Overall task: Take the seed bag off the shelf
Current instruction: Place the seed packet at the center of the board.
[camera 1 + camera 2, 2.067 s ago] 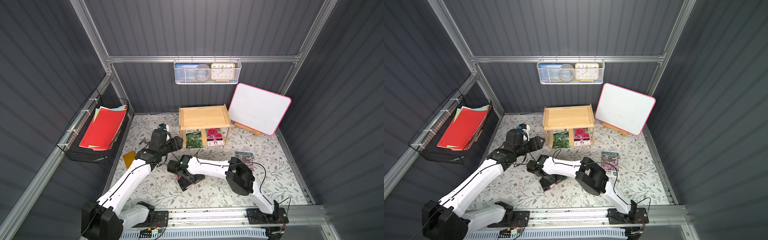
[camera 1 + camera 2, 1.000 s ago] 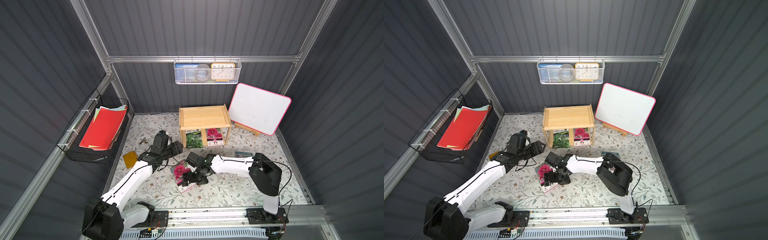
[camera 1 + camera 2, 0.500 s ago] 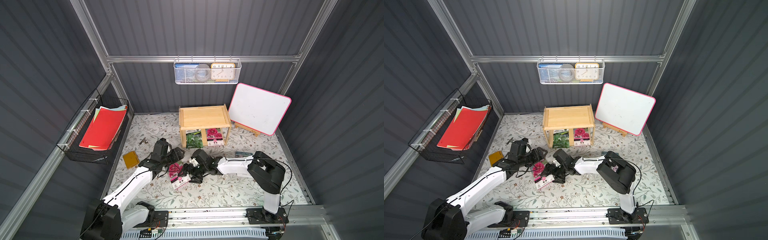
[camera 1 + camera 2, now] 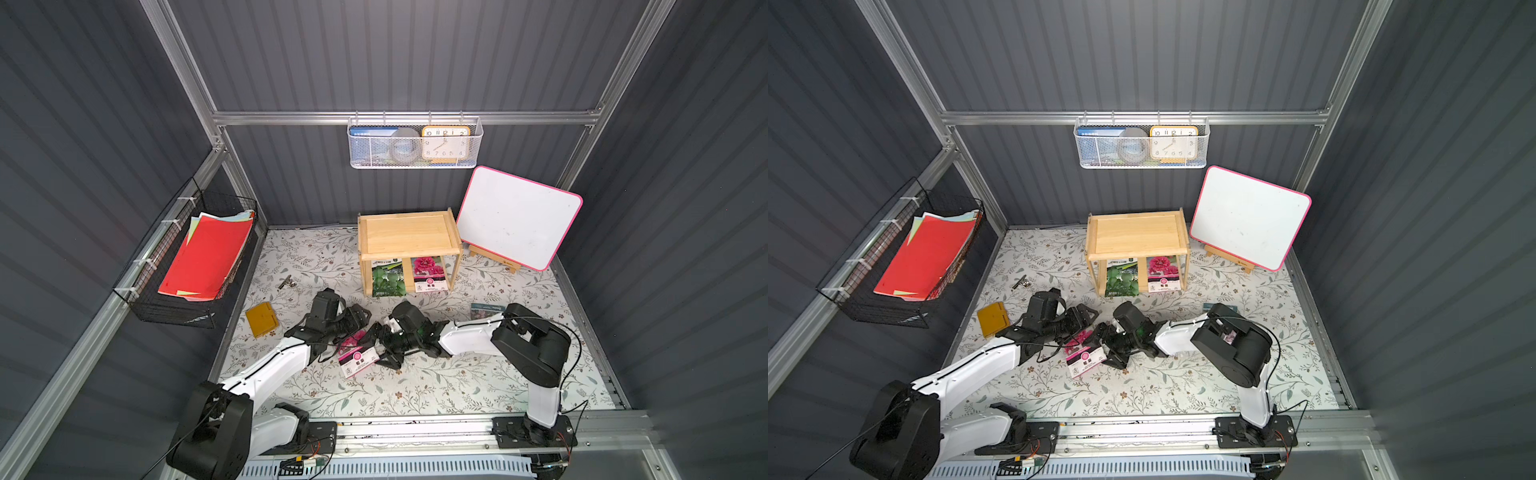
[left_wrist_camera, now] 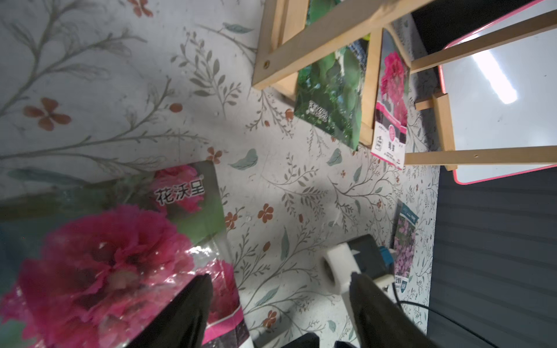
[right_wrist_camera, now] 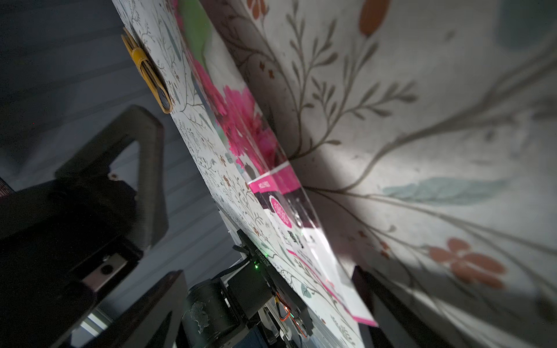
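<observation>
A pink-flower seed bag [image 4: 358,357] [image 4: 1086,358] lies on the floral mat in front of the shelf [image 4: 409,232] [image 4: 1136,232]. My left gripper [image 4: 357,328] [image 5: 280,277] is open just behind the bag, one finger over its flower print [image 5: 120,256]. My right gripper [image 4: 380,347] [image 6: 268,272] is open at the bag's right edge [image 6: 271,180], which sits between its spread fingers. Two more bags lean in the shelf's lower tier, a green one [image 4: 388,278] and a pink one [image 4: 428,274].
A purple seed bag [image 4: 486,308] lies on the mat right of the shelf, behind the right arm. A yellow wallet [image 4: 261,319] and a small metal clip [image 4: 286,283] lie to the left. A whiteboard [image 4: 517,216] leans at the back right. A black wire basket [image 4: 199,257] hangs left, a white mesh basket [image 4: 413,143] above.
My left gripper came forward and down to the bag on the mat. My right arm drew its elbow back to the right; its gripper stays at the bag's right edge.
</observation>
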Action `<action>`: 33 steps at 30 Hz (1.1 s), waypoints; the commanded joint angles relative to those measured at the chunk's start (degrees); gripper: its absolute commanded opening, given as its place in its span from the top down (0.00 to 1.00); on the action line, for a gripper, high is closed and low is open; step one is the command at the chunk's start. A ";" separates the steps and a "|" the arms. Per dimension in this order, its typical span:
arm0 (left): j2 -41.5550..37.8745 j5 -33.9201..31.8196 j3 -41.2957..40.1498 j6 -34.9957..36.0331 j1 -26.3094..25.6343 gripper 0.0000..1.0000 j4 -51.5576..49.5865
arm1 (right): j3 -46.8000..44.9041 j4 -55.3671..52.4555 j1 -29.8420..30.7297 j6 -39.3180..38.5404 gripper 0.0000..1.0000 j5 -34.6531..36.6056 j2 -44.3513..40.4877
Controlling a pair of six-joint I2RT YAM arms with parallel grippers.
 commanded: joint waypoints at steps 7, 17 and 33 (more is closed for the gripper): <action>-2.97 0.38 -2.25 -2.49 0.24 0.24 0.47 | -1.98 -0.74 -0.90 0.29 0.09 2.11 -2.61; -18.87 -11.78 -4.13 -13.70 0.24 0.23 -15.73 | -5.17 4.25 -2.14 3.67 0.15 2.84 -2.61; -20.51 -10.50 -4.62 -16.20 0.24 0.24 -15.35 | -5.55 19.60 -2.09 9.68 0.85 -1.27 5.23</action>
